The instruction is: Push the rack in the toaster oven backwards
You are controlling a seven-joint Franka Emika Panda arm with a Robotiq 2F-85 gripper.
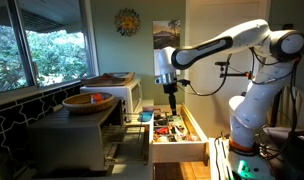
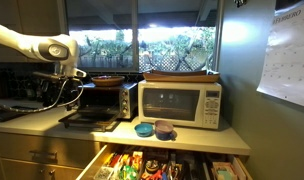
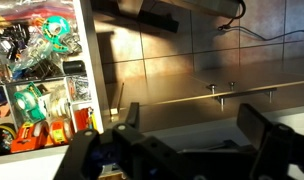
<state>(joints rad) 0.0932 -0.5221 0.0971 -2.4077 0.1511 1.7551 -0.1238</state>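
The grey toaster oven (image 1: 67, 140) stands on the counter with its front door dropped open; it also shows in an exterior view (image 2: 100, 100). The rack (image 1: 114, 120) shows as thin silver wires at the oven's open front, and I cannot tell how far it sticks out. In an exterior view the flat part in front of the oven (image 2: 92, 118) is dark, so rack and door are hard to tell apart. My gripper (image 1: 170, 97) hangs open and empty above the counter's front edge beside the open drawer, apart from the oven. It also shows in an exterior view (image 2: 69, 77) and in the wrist view (image 3: 192, 125).
A wooden bowl (image 1: 89, 100) sits on the oven. A white microwave (image 2: 180, 103) stands beside it, with two small bowls (image 2: 154, 128) in front. An open drawer (image 1: 177, 128) full of clutter sticks out below the counter and shows in the wrist view (image 3: 37, 80).
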